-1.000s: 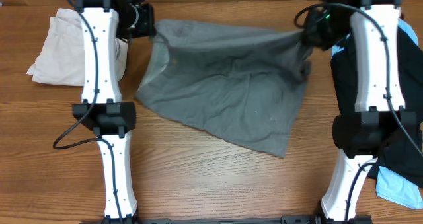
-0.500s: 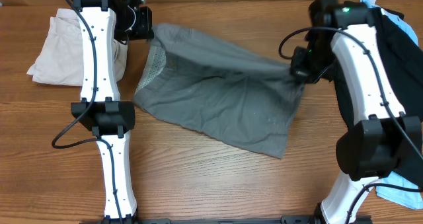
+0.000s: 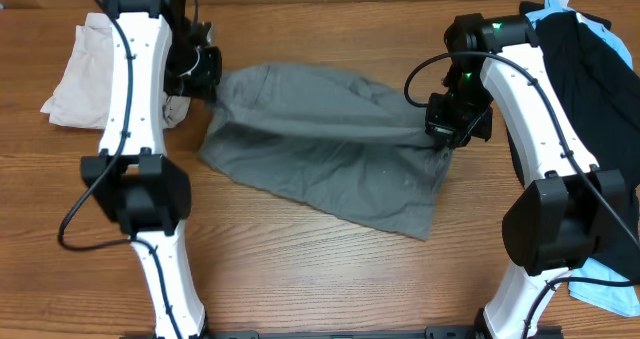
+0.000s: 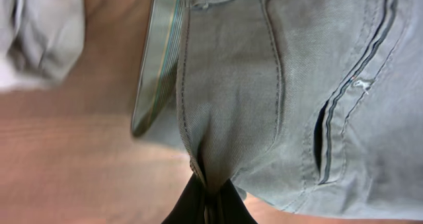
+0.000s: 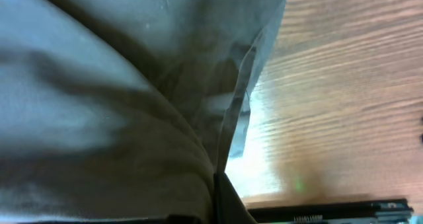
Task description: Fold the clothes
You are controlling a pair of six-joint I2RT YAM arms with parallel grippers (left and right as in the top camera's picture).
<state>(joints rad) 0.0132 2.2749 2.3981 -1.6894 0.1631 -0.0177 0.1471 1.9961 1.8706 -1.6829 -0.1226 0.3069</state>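
The mid-grey cotton shorts [image 3: 320, 154] lie across the middle of the wooden counter [image 3: 330, 279]. Their far edge is drawn up into a ridge between the two arms, and the near hem rests flat on the wood. The left jaws are pinched fully together on a gather of this fabric at the shorts' left end, close to the waistband [image 4: 155, 59], whose striped inner facing shows. Beside a slit back pocket [image 4: 322, 145] sits a tiny pale mark [image 4: 360, 84], too small to read. The right jaws are likewise closed tight on a fold at the shorts' right end. Crumpled beige shorts [image 3: 85, 69] lie at the far left, well apart from a black garment [image 3: 580, 79] at the right edge, where a light-blue garment [image 3: 600, 284] peeks out.
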